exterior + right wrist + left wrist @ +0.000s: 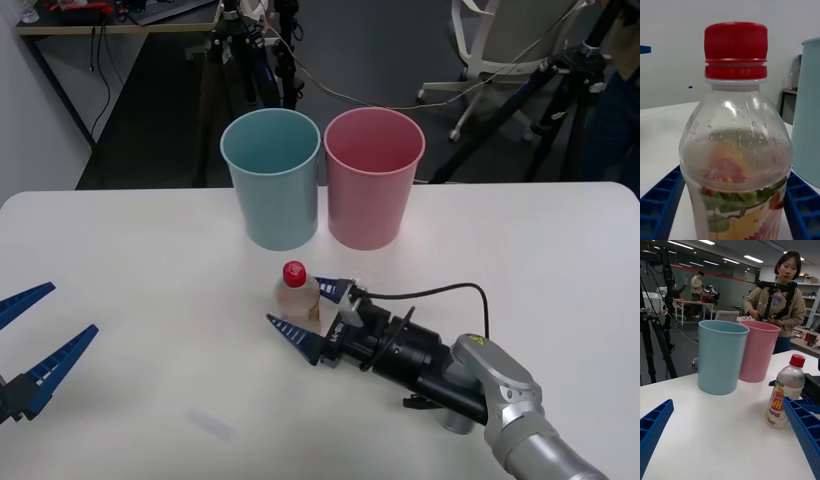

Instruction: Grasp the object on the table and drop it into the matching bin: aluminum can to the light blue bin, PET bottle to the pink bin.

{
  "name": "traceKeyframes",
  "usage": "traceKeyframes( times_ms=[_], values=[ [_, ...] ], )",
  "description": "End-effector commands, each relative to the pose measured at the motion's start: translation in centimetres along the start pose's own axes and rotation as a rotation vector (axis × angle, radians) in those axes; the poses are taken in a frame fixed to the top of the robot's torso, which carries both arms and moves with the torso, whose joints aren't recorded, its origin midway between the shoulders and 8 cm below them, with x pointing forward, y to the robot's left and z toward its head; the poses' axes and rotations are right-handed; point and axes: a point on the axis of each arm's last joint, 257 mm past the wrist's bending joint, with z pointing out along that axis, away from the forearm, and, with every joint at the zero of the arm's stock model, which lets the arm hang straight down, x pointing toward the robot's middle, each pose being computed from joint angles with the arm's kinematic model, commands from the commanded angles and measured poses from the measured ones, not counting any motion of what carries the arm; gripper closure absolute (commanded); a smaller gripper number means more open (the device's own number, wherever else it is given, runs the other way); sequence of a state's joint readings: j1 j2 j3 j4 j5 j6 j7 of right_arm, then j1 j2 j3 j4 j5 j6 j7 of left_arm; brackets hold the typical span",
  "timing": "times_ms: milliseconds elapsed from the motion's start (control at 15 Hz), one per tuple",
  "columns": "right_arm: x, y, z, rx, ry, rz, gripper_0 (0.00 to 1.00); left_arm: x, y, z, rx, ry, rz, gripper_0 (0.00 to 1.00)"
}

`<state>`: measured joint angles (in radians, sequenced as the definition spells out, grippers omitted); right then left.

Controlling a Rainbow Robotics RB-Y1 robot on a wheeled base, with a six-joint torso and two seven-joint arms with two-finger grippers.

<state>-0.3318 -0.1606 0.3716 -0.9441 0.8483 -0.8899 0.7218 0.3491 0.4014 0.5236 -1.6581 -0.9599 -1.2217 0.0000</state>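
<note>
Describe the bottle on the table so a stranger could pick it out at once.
Start at the white table, where a light blue bin and a pink bin stand side by side at the far edge. Just in front of them stands the PET bottle, upright between the open fingers of the right pincer. It is small and clear, with a red cap and pale label.

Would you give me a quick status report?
Right gripper open, straddling the PET bottle. Left gripper open, idle at table edge. Pink bin unobstructed.
</note>
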Motion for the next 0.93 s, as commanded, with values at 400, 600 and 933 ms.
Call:
traceKeyframes(
  times_ms=[400, 600, 933],
  values=[
    [0.1, 0.3, -0.1, -0.008, 0.000, -0.007, 1.00, 0.0, 0.0, 0.0, 0.000, 0.000, 0.000, 0.00],
    [-0.6, 0.2, -0.4, -0.013, -0.010, -0.019, 1.00, 0.0, 0.0, 0.0, 0.000, 0.000, 0.000, 0.00],
    [-2.4, 0.6, -4.3, -0.005, 0.018, -0.002, 1.00, 0.0, 0.0, 0.0, 0.000, 0.000, 0.000, 0.00]
  ],
)
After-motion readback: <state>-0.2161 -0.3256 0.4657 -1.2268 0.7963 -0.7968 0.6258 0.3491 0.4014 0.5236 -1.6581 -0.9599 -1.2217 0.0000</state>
